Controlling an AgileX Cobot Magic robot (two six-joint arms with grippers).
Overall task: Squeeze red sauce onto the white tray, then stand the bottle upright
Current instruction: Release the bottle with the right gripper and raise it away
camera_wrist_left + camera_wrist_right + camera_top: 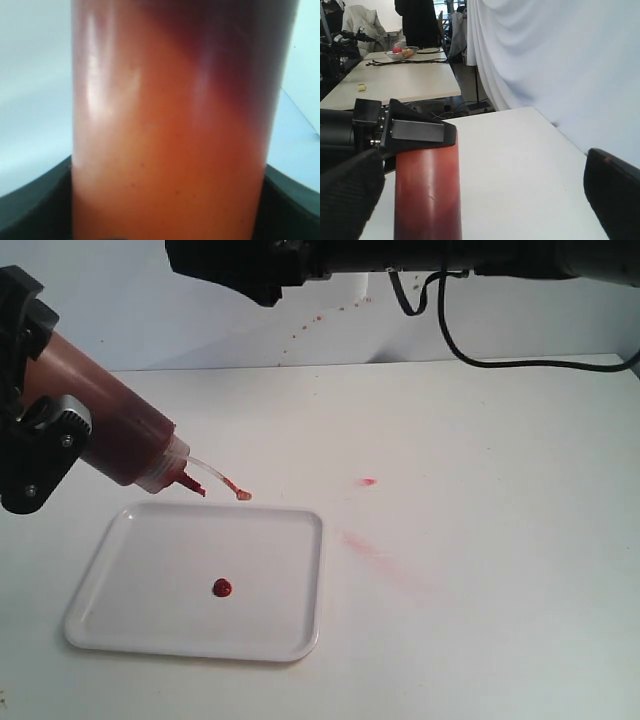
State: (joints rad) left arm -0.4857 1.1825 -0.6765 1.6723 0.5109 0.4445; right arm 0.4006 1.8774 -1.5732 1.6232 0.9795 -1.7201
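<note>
Red sauce (222, 587) sits as a blob on the white tray (150, 570), so only standing remains: the bottle (110, 420) hangs tilted above the tray's far edge, pinched by the left gripper (35, 390), while the right gripper (480, 200) is spread and empty.

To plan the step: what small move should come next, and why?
Probably tilt the bottle upright: the red sauce blob already lies on the white tray, and the left fingers hold the bottle slanted, nozzle down.
</note>
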